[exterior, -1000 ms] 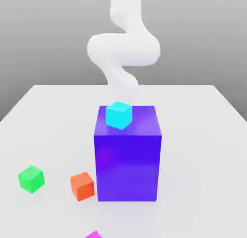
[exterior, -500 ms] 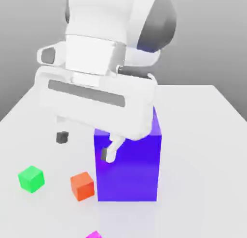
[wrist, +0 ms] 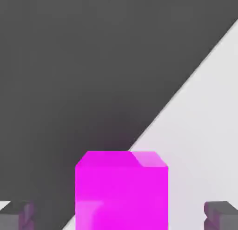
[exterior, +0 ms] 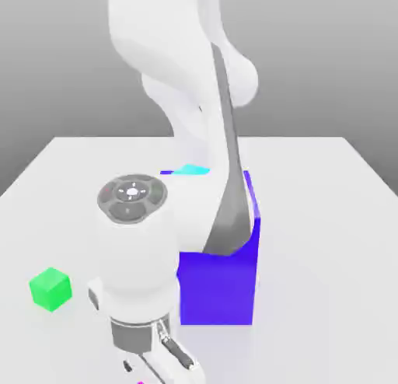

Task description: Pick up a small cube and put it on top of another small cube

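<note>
Hand [wrist: 119, 215] fingers stand apart, gray blocky tips flanking the glossy, sharp-edged magenta cube [wrist: 122, 189].

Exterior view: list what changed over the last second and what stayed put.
The white robot arm swung from behind the big blue block down to the table's near edge, covering the orange cube. Its hand now straddles the small magenta-pink cube, fingers apart from its sides, nothing gripped. The blue block, the cyan cube on it and the small green cube kept their places.
</note>
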Available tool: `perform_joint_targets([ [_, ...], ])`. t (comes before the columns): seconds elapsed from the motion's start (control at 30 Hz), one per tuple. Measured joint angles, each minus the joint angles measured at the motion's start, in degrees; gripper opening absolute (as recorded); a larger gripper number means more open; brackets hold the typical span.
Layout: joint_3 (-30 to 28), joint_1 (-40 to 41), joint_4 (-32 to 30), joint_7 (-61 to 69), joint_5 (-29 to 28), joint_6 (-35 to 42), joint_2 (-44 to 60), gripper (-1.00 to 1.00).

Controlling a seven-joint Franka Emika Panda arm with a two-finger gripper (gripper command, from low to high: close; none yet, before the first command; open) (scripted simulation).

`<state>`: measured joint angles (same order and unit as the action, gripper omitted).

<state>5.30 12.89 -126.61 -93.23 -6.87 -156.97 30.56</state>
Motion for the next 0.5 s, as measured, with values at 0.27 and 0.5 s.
perform_joint_targets([
  [0.27, 0.56, 0.43, -0.65, 0.43, 0.66, 2.14, -2.87, -1.0],
  [0.5, -3.16, 2.97, -6.84, -9.34, 5.89, 6.12, -13.07, -1.0],
])
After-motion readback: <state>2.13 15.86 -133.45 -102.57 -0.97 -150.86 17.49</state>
